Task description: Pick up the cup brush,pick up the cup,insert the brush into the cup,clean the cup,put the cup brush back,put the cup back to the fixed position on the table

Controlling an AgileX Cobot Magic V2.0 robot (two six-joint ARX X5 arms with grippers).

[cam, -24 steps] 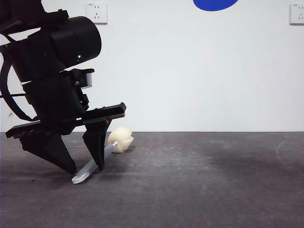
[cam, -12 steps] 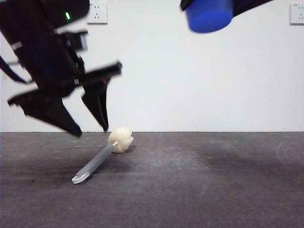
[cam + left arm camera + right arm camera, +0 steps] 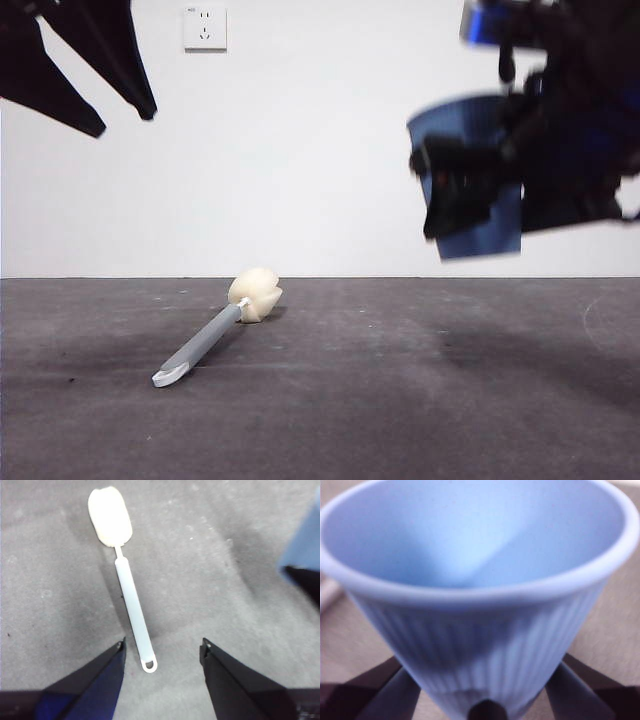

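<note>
The cup brush (image 3: 215,338) lies flat on the table (image 3: 400,410), its cream sponge head toward the wall and its looped tip toward the camera. In the left wrist view the brush (image 3: 131,600) lies alone on the table below the open jaws. My left gripper (image 3: 122,120) (image 3: 162,645) hangs open and empty high at the top left, well above the brush. At the right, the light blue cup (image 3: 488,238) is up in the air, blurred, with my right gripper (image 3: 480,190) shut on it. The right wrist view shows the cup (image 3: 480,580) between the jaws of that gripper (image 3: 482,697), mouth toward the camera.
A white wall with a socket (image 3: 204,27) stands behind the table. The cup's blue side and the right gripper show at one border of the left wrist view (image 3: 304,540).
My left gripper has risen from the brush handle to the top left, leaving the brush on the table. The right gripper has come down at the right with the cup.
</note>
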